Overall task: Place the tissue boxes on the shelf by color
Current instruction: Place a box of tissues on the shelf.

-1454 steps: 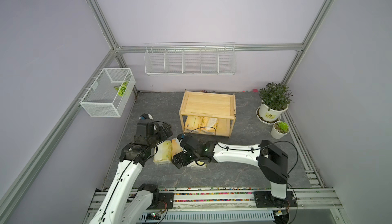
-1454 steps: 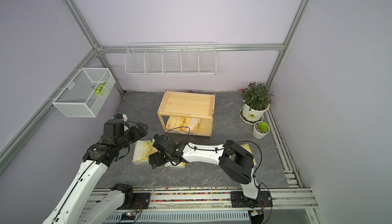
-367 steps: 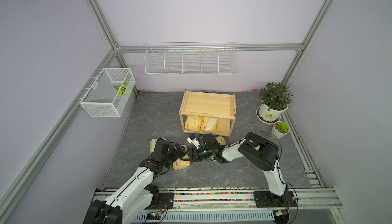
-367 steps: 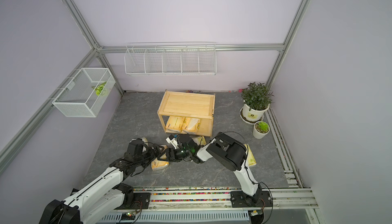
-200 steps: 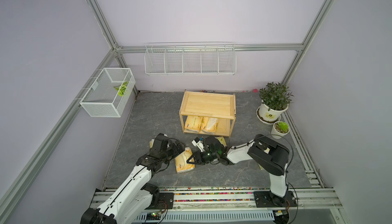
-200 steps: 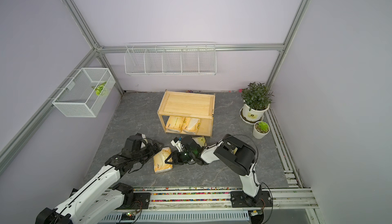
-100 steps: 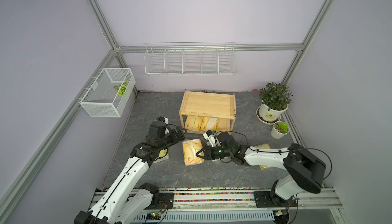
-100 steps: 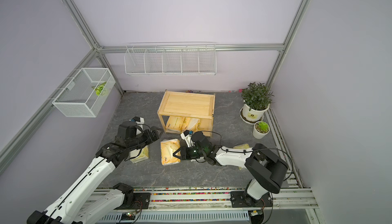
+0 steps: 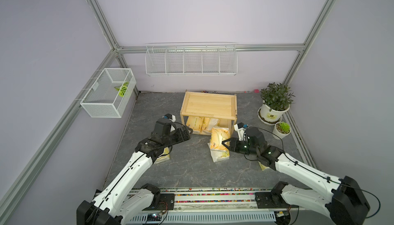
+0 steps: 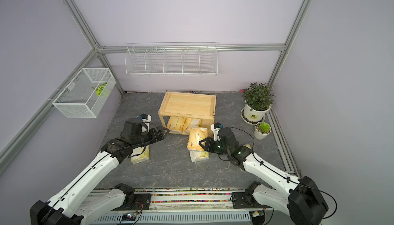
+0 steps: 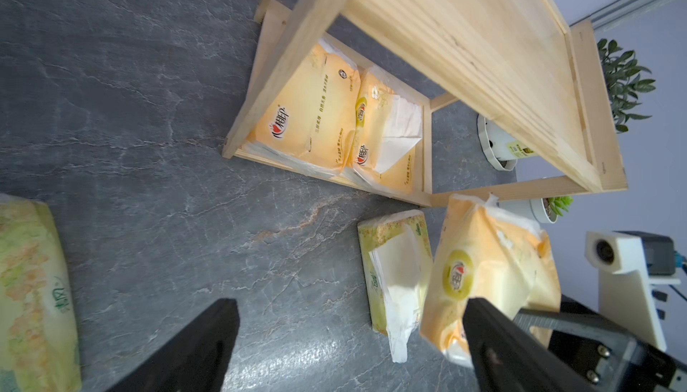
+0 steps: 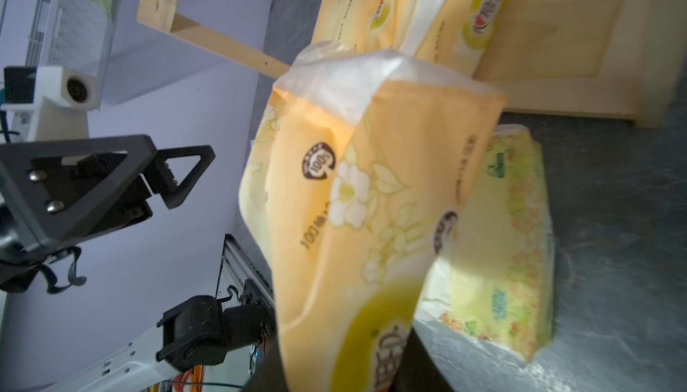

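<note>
- Top views: the right gripper (image 9: 225,144) is clamped on one end of an orange pack (image 9: 219,136). The pack is lifted off the floor just in front of the shelf (image 9: 207,116), toward the right end of its opening.
- Two orange packs (image 9: 200,124) lie on the lower tier and the top is bare. A pale green pack (image 9: 220,157) lies directly beneath the held one.
- The left gripper (image 10: 164,132) hovers near the shelf's left post with its jaws wide apart and empty. A second green pack (image 10: 140,156) lies under that arm.
- Left wrist view: the only free room on the lower tier is beside the tissue-topped pack (image 11: 386,130), against the right post. It looks narrow.
- Right wrist view: the held pack sags from the grip, with its free end toward the shelf.
- Judgement: matching by colour calls for the lower tier.
- The pack should go in free end first, kept low under the top board's front rail and clear of the right post.
- It may need to nudge the pair aside, and release should wait until it rests on the slats.
</note>
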`<state>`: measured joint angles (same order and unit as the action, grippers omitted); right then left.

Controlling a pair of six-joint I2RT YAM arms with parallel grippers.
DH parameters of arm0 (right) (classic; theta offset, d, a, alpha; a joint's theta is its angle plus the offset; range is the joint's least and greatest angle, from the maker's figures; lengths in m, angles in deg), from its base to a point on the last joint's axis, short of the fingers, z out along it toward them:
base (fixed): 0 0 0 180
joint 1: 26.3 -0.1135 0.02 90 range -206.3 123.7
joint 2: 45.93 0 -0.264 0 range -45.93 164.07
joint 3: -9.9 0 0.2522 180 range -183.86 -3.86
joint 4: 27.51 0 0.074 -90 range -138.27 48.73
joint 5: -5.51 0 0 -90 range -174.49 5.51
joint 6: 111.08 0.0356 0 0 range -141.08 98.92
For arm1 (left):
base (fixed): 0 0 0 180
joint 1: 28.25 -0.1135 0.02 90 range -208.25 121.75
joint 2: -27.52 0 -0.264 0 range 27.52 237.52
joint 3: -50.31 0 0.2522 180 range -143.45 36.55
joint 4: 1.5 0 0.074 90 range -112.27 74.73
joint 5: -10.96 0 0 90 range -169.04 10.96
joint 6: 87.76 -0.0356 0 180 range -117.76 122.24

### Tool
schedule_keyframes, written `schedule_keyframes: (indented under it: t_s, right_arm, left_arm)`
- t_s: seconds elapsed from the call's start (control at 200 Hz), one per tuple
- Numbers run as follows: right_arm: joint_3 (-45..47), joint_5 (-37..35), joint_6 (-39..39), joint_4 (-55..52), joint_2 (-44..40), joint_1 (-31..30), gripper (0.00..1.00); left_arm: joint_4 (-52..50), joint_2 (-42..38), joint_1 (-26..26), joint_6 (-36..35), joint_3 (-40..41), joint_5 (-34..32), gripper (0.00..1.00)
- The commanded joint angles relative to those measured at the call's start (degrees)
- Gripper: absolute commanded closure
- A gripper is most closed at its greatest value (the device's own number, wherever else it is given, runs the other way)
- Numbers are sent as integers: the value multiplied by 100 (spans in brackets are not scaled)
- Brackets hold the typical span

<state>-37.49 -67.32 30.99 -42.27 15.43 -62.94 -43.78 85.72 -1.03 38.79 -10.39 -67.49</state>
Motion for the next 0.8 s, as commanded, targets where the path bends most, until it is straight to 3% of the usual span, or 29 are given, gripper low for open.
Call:
schedule_keyframes:
  t_s: [0.0, 0.305, 0.795]
  right_arm:
    - [236, -310, -39, -335, -108, 80, 68]
    - [544, -1110, 549, 279, -43, 82, 67]
    - [256, -1708, 1049, 1276, 940, 73, 68]
  left_arm:
    - [300, 139, 252, -87, -113, -291, 0]
    - [759, 593, 778, -194, -159, -551, 0]
    - [1274, 977, 1202, -96, 121, -536, 0]
